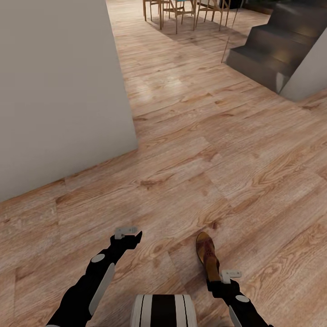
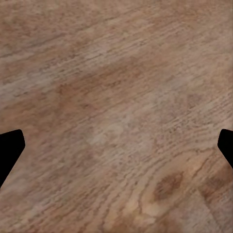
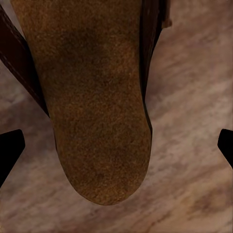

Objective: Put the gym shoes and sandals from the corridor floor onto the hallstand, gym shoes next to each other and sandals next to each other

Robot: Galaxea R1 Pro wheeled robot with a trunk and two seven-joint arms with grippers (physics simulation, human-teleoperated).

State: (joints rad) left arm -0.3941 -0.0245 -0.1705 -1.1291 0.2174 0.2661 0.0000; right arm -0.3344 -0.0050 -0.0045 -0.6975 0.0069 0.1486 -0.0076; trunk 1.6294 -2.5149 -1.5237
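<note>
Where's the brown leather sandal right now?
The brown leather sandal lies on the wood-plank floor at the head view's lower right, directly ahead of the right hand, whose fingers flank it.

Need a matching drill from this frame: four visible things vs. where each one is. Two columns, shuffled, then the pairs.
Things:
1. sandal
2. left pincer
3. grey staircase
4. wooden chairs

Places:
A. far end of the floor, top middle of the head view
B. on the plank floor just ahead of the right pincer
C. upper right of the head view
D. above bare planks, fingers spread

Pairs: 1-B, 2-D, 3-C, 4-A
</note>
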